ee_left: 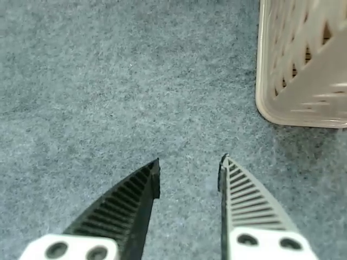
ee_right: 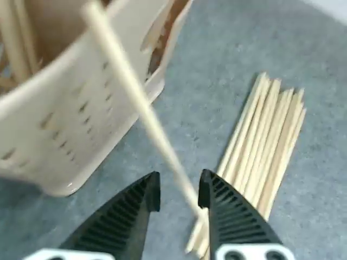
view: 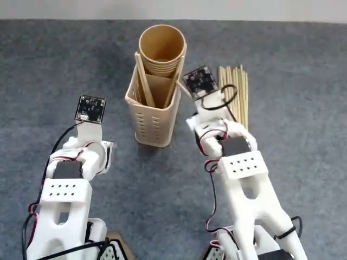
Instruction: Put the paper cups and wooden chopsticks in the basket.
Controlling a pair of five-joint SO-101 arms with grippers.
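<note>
The paper cups (view: 161, 49) stand nested as 1 stack in the basket (view: 154, 122), in the part farther from the arms. At least 2 chopsticks (view: 144, 81) lean in the nearer part. The remaining wooden sticks lie as a loose bundle (view: 242, 97) on the grey carpet (ee_left: 108, 81), just beside the right arm (view: 244, 168) and near the basket. The right gripper (ee_right: 179, 176) has its jaws narrowly apart, with 1 single chopstick (ee_right: 135, 103) passing between them. This stick touches 1 finger and slants up across the basket rim. The gap is wider than the stick, so a firm hold cannot be confirmed. The left gripper (ee_left: 190, 162) hangs over bare carpet near the basket wall, jaws moderately apart and holding nothing. Handling judgement: each stick is light, stiff, thin and smooth, and is likely to roll or pivot in the jaws. Take hold near mid-length, across the stick, and close fully. The high view supplies the layout, the cup stack and the basket contents. The right wrist view supplies the jaw gap and stick contact, and the left wrist view the left jaw spacing.
</note>
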